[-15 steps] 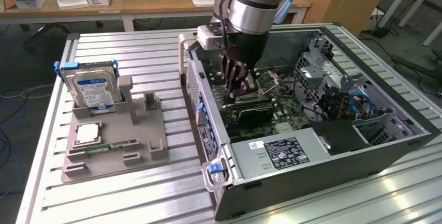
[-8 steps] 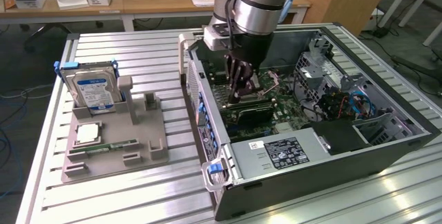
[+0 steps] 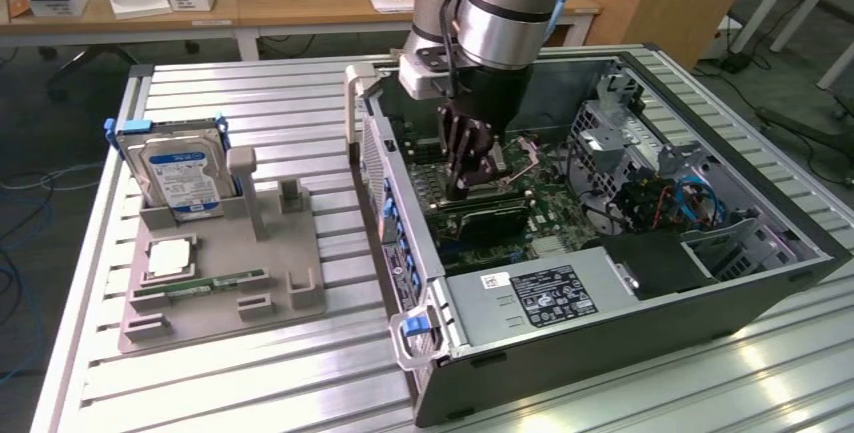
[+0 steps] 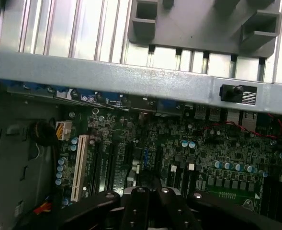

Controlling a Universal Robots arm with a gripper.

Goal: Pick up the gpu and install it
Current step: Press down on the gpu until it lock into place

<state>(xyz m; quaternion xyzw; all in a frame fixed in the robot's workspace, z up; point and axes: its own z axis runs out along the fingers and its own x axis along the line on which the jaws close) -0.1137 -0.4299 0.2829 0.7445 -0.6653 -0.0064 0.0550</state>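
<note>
The black two-fingered tool [image 3: 461,185] was down inside the open black desktop computer case [image 3: 747,293], centre of the exterior frame, tips just above the green motherboard [image 3: 547,215]. The tool was clenched, fingers pressed together. In the wrist view the closed tool [image 4: 150,203] sat at bottom centre over the motherboard [image 4: 179,143], with the white expansion slot [image 4: 78,167] at lower left.

The gpu, a thin flat dark rectangular card [image 3: 478,215], lay right under the fingertips, low on the board, centre of the exterior frame. It looked near-seated or seated; slot engagement was hidden by the tool. Whether the tips pinched its top edge or only pushed on it, I could not tell.

Judged step: seating the card in its slot. To do this well, press straight down, evenly along the card edge, no tilt toward the case wall. The silver end bracket should line up with the rear opening of the case; it was not visible here. Risk: off-centre push could rock the card or stress the slot.

On the ribbed aluminium counter [image 3: 267,373], left of the exterior frame, the grey plastic fixture tray [image 3: 254,253] held the silver blue-labelled hard drive [image 3: 180,173] and the narrow green memory stick [image 3: 200,284]. Both untouched, well apart from the tool.
</note>
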